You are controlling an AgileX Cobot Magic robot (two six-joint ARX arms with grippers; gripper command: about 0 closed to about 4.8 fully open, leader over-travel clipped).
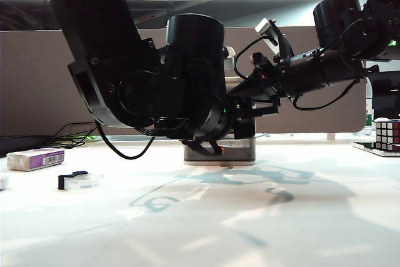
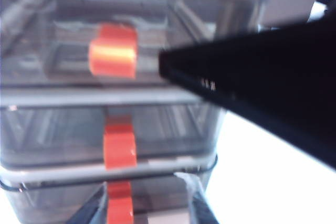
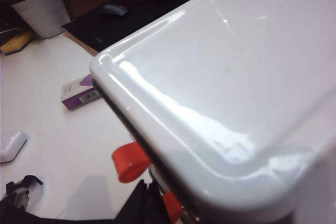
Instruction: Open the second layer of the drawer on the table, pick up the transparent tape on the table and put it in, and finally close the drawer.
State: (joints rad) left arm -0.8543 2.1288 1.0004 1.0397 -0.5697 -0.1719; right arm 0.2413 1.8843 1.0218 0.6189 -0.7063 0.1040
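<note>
Spreading across the lower half of the exterior view, the table point(image 1: 206, 223) is the biggest thing we see. At its centre stands the drawer point(image 1: 220, 152), mostly masked by both arms. In the left wrist view we face the second layer of the drawer point(image 2: 63, 129), its red handle point(image 2: 119, 145) mid-frame; whether it sits out of the frame we cannot tell. The left gripper point(image 1: 209, 145) sits at the cabinet front and the right gripper point(image 1: 259, 101) beside its top; the left's jaws are partly open, though whether they are moving we cannot tell, and the right's are shut on nothing. Lower left lie the purple-and-white box point(image 1: 34, 159) and, just right of it, the transparent tape point(image 1: 78, 181).
</note>
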